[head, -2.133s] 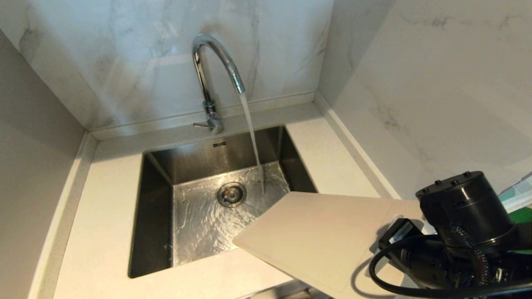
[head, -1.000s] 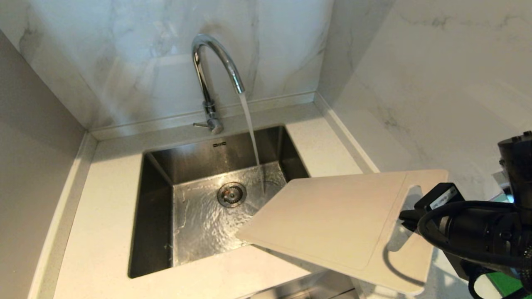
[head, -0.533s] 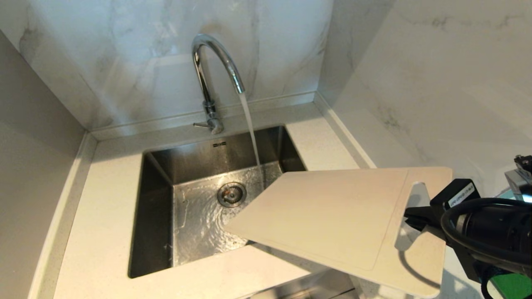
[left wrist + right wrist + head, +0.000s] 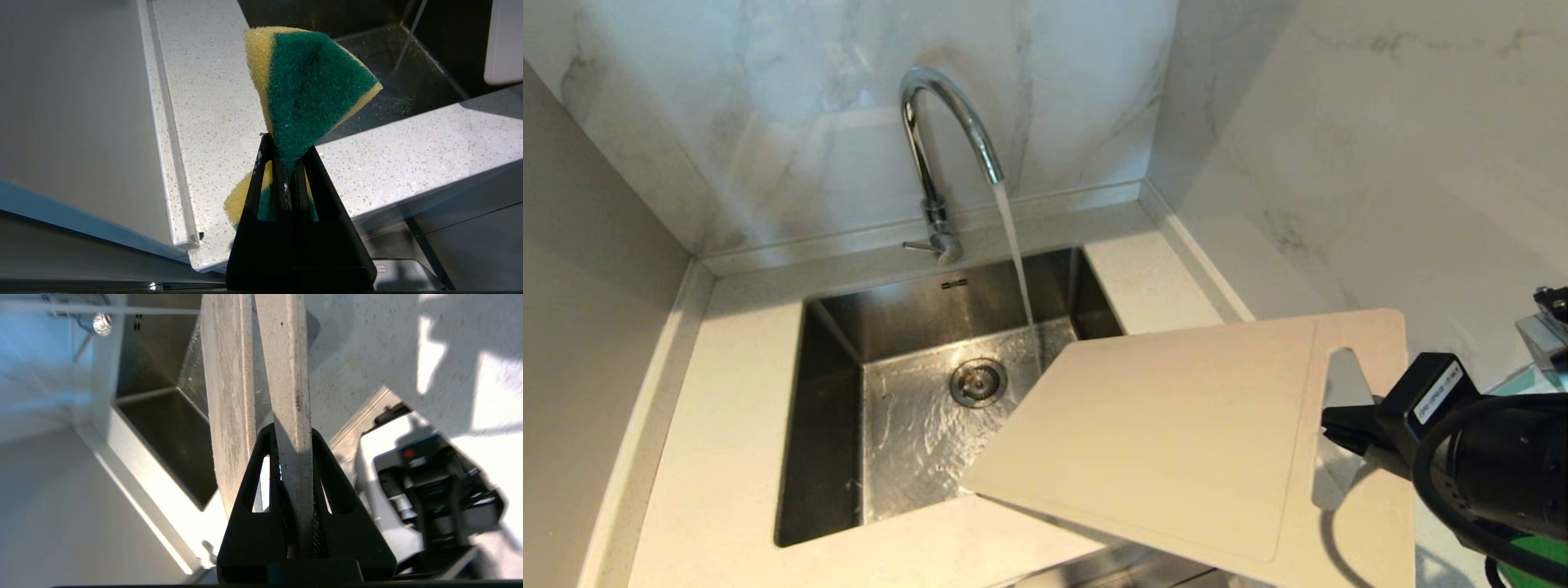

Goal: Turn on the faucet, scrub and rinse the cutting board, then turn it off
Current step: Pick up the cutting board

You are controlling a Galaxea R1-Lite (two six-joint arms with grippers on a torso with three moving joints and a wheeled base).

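The chrome faucet (image 4: 947,139) stands behind the sink, and water streams from its spout into the basin. My right gripper (image 4: 1335,431) is shut on the handle end of the off-white cutting board (image 4: 1168,433), beside the slanted cutout. The board hangs tilted above the counter's front right, with its free corner over the sink. In the right wrist view the board's edge (image 4: 288,375) runs between the fingers of the right gripper (image 4: 291,441). My left gripper (image 4: 288,151) is outside the head view and is shut on a yellow and green sponge (image 4: 310,90) above the counter.
The steel sink (image 4: 833,425) is set into a speckled white counter (image 4: 727,408). Marble walls close in behind and on the right. A green mat (image 4: 1531,563) shows at the lower right. The water stream (image 4: 1017,253) falls just left of the board's far edge.
The right gripper has lifted the cutting board off the counter and raised it, swinging its free end a little toward the sink. The water keeps running.
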